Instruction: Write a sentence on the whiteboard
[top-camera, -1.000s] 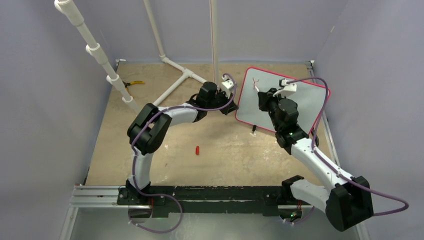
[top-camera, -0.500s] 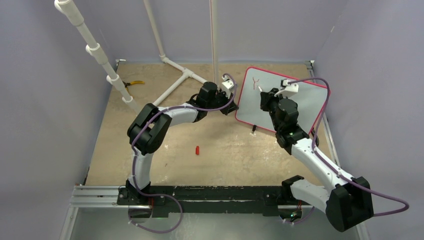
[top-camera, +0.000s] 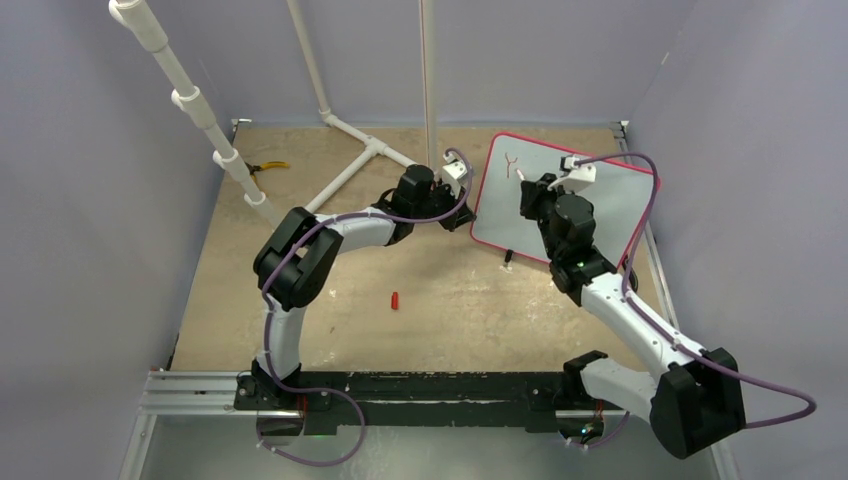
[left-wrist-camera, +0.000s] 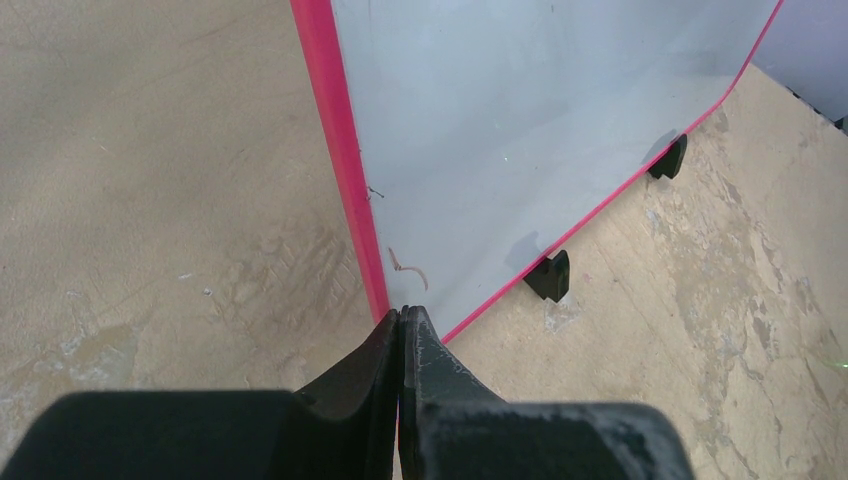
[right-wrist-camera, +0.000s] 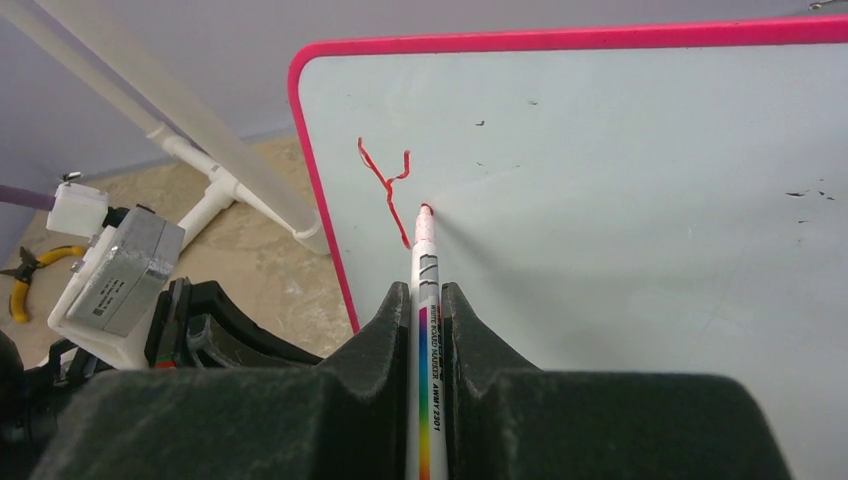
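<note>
The whiteboard with its red-pink frame stands tilted at the back right. Of the sentence, only a red "Y" shows, near the board's top left corner. My right gripper is shut on a white marker, and the red tip touches the board just right of the Y. In the top view this gripper hovers over the board's left part. My left gripper is shut, its fingertips pinching the board's red frame at the lower left edge.
A small red cap lies on the tan table in front of the arms. Yellow pliers lie at the back left. White pipe framing and an upright pole stand left of the board. Black feet prop the board.
The right gripper has shifted slightly right on the board, and the red Y still shows. The left arm has not moved.
</note>
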